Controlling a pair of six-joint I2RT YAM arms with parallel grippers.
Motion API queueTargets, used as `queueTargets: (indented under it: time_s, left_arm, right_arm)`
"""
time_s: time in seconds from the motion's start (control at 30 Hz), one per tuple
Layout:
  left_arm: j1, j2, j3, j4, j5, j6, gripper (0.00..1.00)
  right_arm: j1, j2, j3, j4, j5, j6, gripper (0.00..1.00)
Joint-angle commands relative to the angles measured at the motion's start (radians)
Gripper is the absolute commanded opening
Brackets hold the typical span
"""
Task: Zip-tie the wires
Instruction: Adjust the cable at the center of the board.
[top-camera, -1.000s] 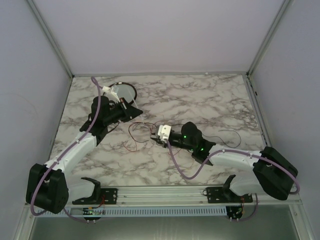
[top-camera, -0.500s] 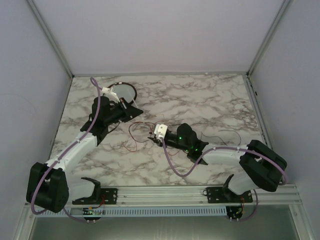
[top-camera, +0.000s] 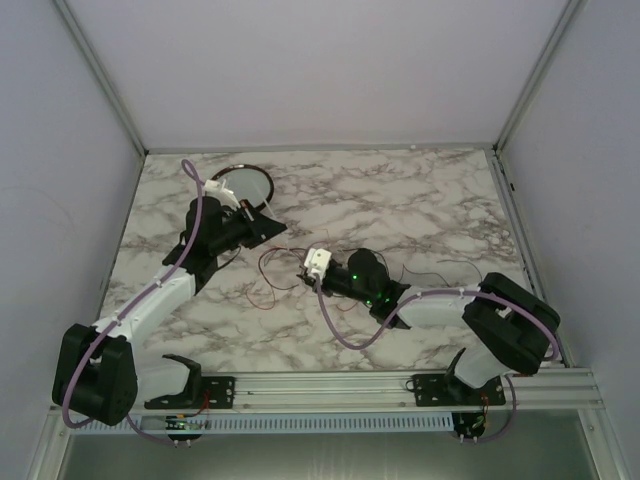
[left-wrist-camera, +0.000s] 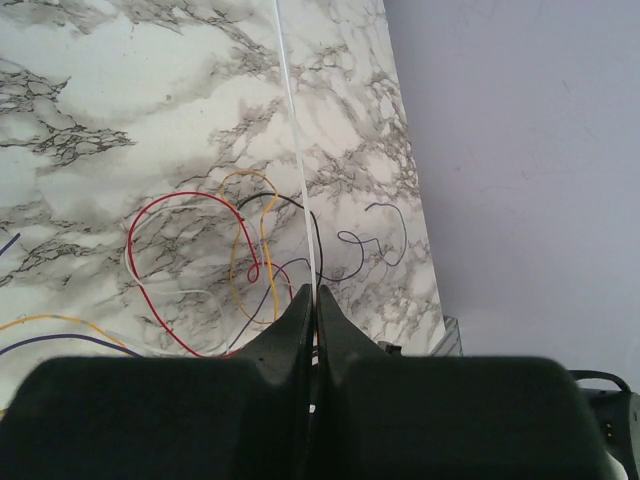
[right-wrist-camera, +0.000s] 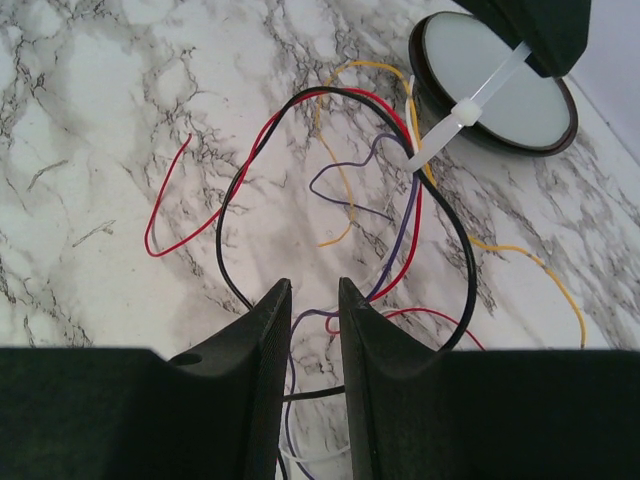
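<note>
The wires (top-camera: 272, 272) lie in a loose tangle on the marble table between the two arms; red, black, purple, yellow and white strands show in the right wrist view (right-wrist-camera: 330, 170) and the left wrist view (left-wrist-camera: 200, 260). My left gripper (left-wrist-camera: 312, 292) is shut on a thin white zip tie (left-wrist-camera: 295, 120) and hovers above the tangle's far side (top-camera: 278, 226). The tie's head (right-wrist-camera: 455, 118) hangs over the yellow and red loops. My right gripper (right-wrist-camera: 314, 285) sits low over the near side of the tangle (top-camera: 304, 274), open a little, with black, purple and white strands crossing the gap.
A round dark-rimmed dish (top-camera: 245, 182) stands at the table's back left, just behind the left gripper, and shows in the right wrist view (right-wrist-camera: 495, 85). A loose dark strand (top-camera: 450, 266) lies behind the right arm. Metal frame posts and lilac walls enclose the table.
The right arm has brought its gripper lower over the tangle. Its jaws stand slightly wider. The left gripper has stayed almost still with the zip tie.
</note>
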Motion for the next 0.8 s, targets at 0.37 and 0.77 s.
queueTargets:
  time_s: [0.37,0.77]
  left_arm:
    - [-0.004,-0.046,0.003,0.021,-0.006,-0.002,0.00]
    - [-0.016,-0.063,0.000,0.017,-0.007,-0.008,0.00]
  right_arm:
    - [-0.022,0.027,0.023,0.038,0.041,0.033,0.31]
    - [-0.041,0.054,0.048,0.045,0.038,0.039,0.33]
